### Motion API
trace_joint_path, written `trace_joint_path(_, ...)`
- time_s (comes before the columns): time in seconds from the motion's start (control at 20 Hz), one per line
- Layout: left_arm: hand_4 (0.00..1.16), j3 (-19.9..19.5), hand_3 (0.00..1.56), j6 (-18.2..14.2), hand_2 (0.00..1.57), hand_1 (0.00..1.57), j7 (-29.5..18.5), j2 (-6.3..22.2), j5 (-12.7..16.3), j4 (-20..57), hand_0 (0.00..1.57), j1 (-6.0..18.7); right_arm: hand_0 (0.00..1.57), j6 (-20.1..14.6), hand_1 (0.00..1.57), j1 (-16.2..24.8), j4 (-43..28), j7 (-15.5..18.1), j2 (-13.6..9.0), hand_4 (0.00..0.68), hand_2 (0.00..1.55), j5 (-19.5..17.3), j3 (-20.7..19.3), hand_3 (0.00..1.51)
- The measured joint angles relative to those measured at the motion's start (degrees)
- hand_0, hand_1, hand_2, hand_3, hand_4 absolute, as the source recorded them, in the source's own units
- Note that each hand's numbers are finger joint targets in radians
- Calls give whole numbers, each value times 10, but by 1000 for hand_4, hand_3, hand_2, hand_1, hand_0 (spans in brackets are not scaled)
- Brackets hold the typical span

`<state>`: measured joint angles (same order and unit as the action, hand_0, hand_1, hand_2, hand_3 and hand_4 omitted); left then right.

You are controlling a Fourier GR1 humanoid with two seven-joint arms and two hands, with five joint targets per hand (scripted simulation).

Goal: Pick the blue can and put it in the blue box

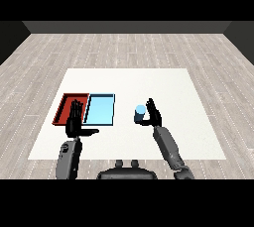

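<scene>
The blue can (139, 113) stands upright on the white table (163, 85), right of the trays. My right hand (153, 114) is just to the can's right, fingers straight and pointing up, thumb reaching toward the can; it looks open and beside the can, not wrapped round it. The light blue tray (100, 109) lies left of the can with nothing in it. My left hand (76, 120) hovers open over the near edge of the red tray (67, 103), fingers straight, thumb stretched out to the right.
The two trays lie side by side, red on the left, at the table's left middle. White table surface stretches behind and to the right of the can.
</scene>
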<state>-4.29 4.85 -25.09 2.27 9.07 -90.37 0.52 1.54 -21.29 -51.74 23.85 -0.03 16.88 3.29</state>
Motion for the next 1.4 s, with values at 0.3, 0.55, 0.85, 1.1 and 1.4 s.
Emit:
trace_joint_path(0.3, 0, -10, 0, 5, 0, 0, 2, 9, 7, 0, 0, 2, 0, 10, 0, -27, 36, 9, -2, 0, 0, 2, -7, 0)
trace_joint_path(0.55, 0, 1, 0, -8, 0, 0, 6, 0, -3, -8, 0, 0, 0, 7, 0, -52, 79, 25, -1, 0, 0, 21, 6, 0)
trace_joint_path(0.85, 0, 5, 0, -7, 0, 0, 5, -2, -4, -13, 0, -5, 0, 3, 0, -76, 113, 40, -2, 0, 0, 28, 17, 0)
trace_joint_path(1.1, 0, 2, 0, -5, 0, 0, 1, 1, -4, -11, 0, -9, 0, -10, 0, -108, 154, 57, -1, 0, 0, 65, 51, 0)
trace_joint_path(1.4, 0, 5, 0, -5, 0, 0, 5, -2, -4, -18, 0, -11, 0, -12, 0, -139, 199, 69, 0, 0, 379, 80, 48, 0)
